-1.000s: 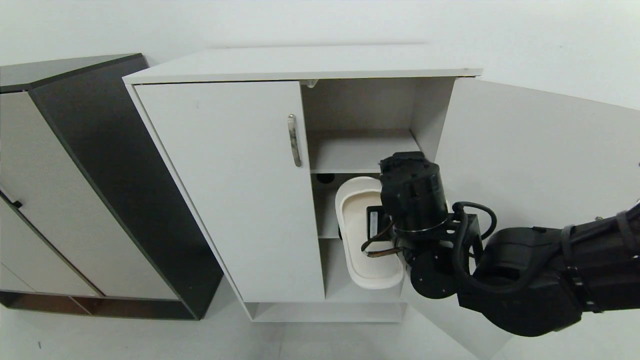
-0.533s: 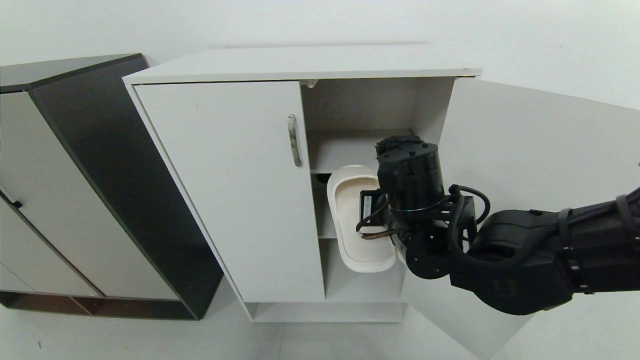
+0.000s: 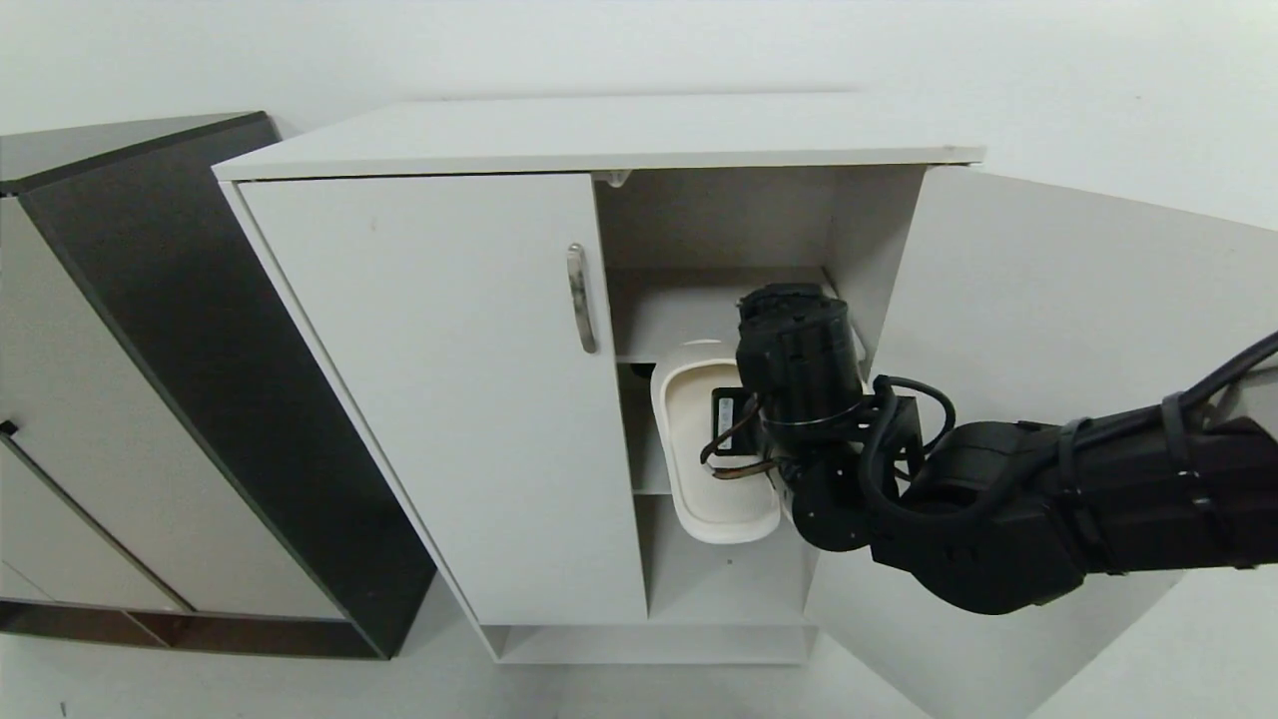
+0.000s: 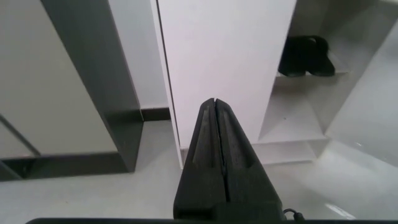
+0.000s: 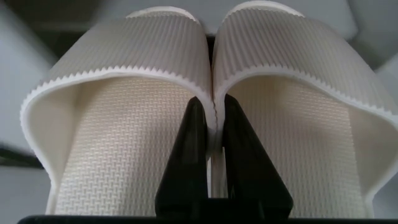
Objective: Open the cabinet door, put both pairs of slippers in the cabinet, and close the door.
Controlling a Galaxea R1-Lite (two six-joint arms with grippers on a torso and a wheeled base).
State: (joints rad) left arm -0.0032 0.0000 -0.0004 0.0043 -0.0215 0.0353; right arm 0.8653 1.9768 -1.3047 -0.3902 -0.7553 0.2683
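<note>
One white pair (image 5: 124, 143): pinched at its touching inner edges by the right jaws, so both carry together; frame centre, at the cabinet (image 3: 599, 130) opening.
Dark pair (image 4: 305, 56): on a shelf inside.
Left jaws: closed, empty.

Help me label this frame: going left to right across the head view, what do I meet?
dark-sided cabinet → closed cabinet door → door handle → white slippers → open cabinet door
</note>
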